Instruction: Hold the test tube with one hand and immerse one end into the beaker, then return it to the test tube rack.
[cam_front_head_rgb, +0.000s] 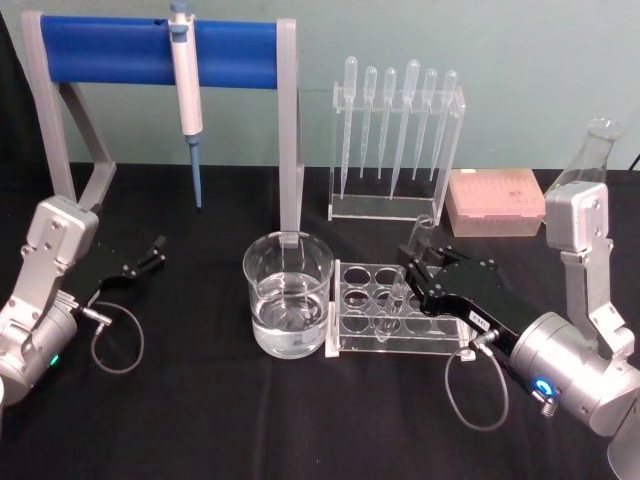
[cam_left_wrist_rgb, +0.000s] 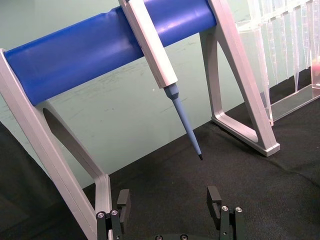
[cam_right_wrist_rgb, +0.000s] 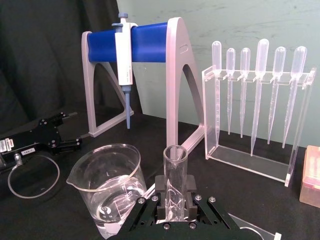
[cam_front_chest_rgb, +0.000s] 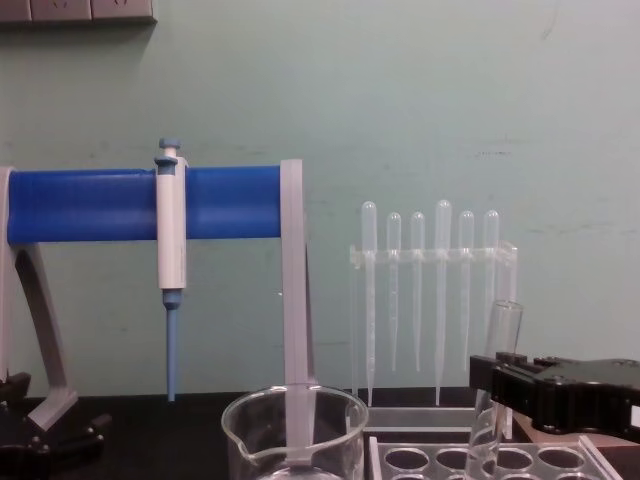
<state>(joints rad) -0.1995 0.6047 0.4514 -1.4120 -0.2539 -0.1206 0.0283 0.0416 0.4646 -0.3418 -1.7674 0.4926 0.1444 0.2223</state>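
The right gripper is clamping its fingers on the test tube, taking it a little below the rim. The lower part of the tube is sitting in a hole of the clear rack. The tube's long axis is running near upright, with the rim leaning slightly toward the robot's right in the chest view. The beaker, with water in its lower part, is standing on the bench just beside the rack's end on the robot's left. Any dip will therefore call for a straight lift along the tube's axis until the round bottom clears the rack, then a short carry leftward over the flared rim. The right arm is the nearer one by far. It is reaching in low from the robot's right, its silver wrist near the bench and the black hand angling up and inward toward the rack. The left gripper is idling well apart on the robot's left with its fingers spread wide and holding nothing.
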